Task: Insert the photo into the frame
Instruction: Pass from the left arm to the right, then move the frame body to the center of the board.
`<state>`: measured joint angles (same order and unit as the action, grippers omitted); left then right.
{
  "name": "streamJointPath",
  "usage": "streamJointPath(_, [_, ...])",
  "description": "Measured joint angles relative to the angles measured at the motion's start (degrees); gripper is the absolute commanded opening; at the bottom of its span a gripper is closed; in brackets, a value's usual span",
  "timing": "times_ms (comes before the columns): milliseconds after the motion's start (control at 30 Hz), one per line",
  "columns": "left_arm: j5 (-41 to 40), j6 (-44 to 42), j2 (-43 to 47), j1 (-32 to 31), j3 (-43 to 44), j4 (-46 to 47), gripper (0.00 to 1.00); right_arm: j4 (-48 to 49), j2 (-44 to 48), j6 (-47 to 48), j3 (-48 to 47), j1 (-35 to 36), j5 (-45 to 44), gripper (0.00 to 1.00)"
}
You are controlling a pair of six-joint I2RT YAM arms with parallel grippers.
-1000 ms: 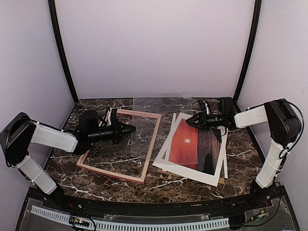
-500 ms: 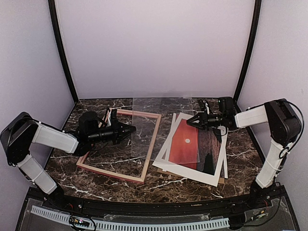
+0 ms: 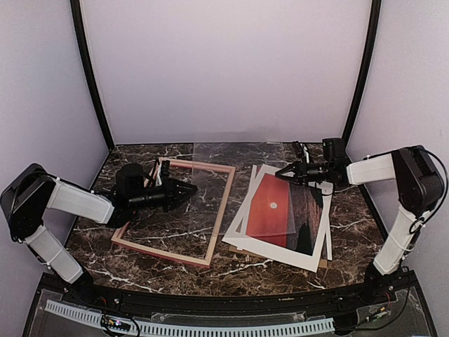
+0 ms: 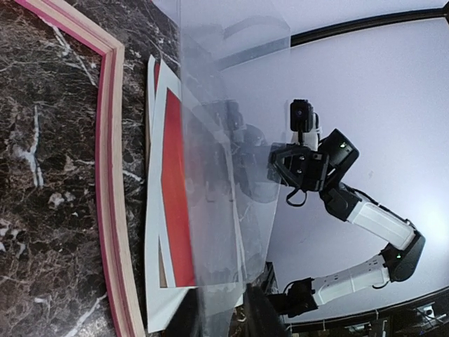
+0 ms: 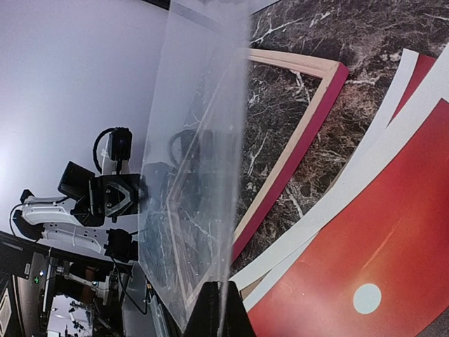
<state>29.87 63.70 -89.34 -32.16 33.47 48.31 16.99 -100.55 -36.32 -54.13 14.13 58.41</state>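
A clear plastic sheet (image 3: 235, 172) stands on edge above the table, spanning between my two grippers. My right gripper (image 3: 281, 172) (image 5: 223, 306) is shut on the sheet's right edge (image 5: 200, 175). My left gripper (image 3: 191, 188) (image 4: 217, 319) sits at the sheet's left edge (image 4: 224, 182), its fingers slightly apart on either side of it. The frame (image 3: 219, 210) (image 4: 105, 175) (image 5: 309, 105) lies flat at the left, pale side up. The photo (image 3: 277, 207) (image 5: 372, 239) (image 4: 175, 175), red with a white sun, lies at the right under a white mat board (image 3: 298, 258).
A brown backing board (image 3: 242, 254) peeks out under the mat board. Black uprights (image 3: 90, 77) and pale walls close in the dark marble table (image 3: 105, 246) on three sides.
My right gripper has closed onto the sheet's edge and drawn back slightly to the right. My left gripper's fingers have loosened from shut to slightly apart.
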Motion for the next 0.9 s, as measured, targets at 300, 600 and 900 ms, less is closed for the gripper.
streamJointPath(300, [-5.66,-11.19,0.90,0.57,5.70,-17.14,0.61,1.70,6.08,-5.16,0.20,-1.44,2.32,0.00])
streamJointPath(600, [-18.43,-26.73,3.17,6.32,18.32,-41.27,0.74,3.96,10.60,-9.86,0.20,-2.84,3.39,0.00])
streamJointPath(900, [-29.35,-37.81,-4.52,15.04,30.67,-56.11,0.76,7.74,12.92,-16.41,0.15,-2.89,4.63,0.00])
